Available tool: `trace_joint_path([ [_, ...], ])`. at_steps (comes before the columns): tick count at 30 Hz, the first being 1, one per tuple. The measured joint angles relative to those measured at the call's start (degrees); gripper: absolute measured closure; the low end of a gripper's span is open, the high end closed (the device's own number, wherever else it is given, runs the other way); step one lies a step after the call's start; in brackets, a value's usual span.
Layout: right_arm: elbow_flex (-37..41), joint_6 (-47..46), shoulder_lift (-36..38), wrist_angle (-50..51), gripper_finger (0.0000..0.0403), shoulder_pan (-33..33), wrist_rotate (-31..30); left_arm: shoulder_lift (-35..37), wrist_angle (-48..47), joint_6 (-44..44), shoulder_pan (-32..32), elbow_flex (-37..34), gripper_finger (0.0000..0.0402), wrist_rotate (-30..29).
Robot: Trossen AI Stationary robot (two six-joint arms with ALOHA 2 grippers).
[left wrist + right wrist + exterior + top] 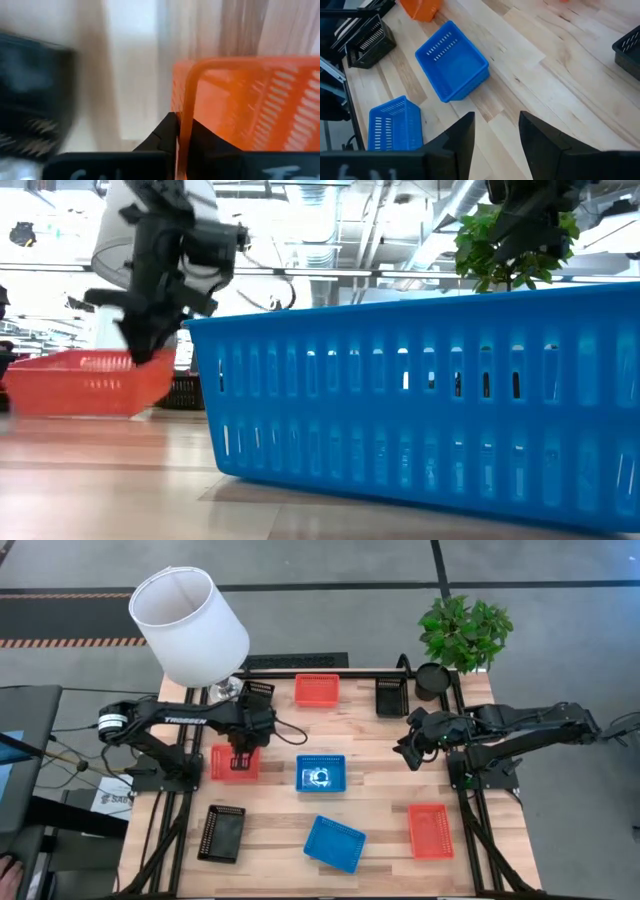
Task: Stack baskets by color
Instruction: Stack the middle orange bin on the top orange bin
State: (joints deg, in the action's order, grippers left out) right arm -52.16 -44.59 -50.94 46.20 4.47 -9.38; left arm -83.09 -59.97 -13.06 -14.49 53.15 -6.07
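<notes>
Overhead: three red baskets, two blue baskets, three black baskets.

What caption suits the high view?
Left gripper shut on a red basket's rim; right gripper open above the table.

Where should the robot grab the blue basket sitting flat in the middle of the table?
Probably a long side wall of the blue basket, coming straight down from above. It sits upright with its open top up, so one finger can go inside the thin rim and one outside.

The desk is pale planked wood, smooth with a slight sheen. The baskets look like slotted plastic, faintly glossy. The lampshade seems matt white.
</notes>
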Motion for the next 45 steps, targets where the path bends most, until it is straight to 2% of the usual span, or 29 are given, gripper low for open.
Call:
trace_joint_path([
  [3,0.0,0.01,-0.02,0.0,0.0233,0.0,-0.18,0.02,-3.21,3.36,1.45,7.61,0.0401,-1.05],
  [7,0.0,0.05,-0.02,-0.04,0.0236,0.0,-0.6,-0.58,-1.93,8.72,3.64,19.12,0.0401,-1.14],
  [10,0.0,0.04,-0.02,-0.06,0.0237,0.0,-1.26,-4.17,-1.38,8.63,4.7,28.28,0.0401,-3.54],
  [15,0.0,0.03,-0.03,-0.54,0.0238,0.0,-1.27,-15.09,-2.73,0.98,3.81,45.0,0.0402,-5.35],
  [22,0.0,-0.15,-0.02,-0.83,0.0243,0.0,-1.48,-30.06,-9.14,-11.24,-2.92,64.42,0.0401,-7.86],
  [30,0.0,0.21,-0.02,-1.97,0.0249,-0.11,-6.76,-42.12,-6.24,-22.78,-10.39,73.74,0.0401,-8.82],
  [33,0.0,0.24,-0.04,-1.93,0.0251,-0.11,-7.06,-44.99,-4.8,-24.21,-12.04,76.17,0.0401,-8.42],
  [45,0.0,1.41,-0.04,-1.88,0.0261,-0.11,-7.06,-45.57,-4.5,-29.17,-14.07,76.55,0.0401,-6.02],
])
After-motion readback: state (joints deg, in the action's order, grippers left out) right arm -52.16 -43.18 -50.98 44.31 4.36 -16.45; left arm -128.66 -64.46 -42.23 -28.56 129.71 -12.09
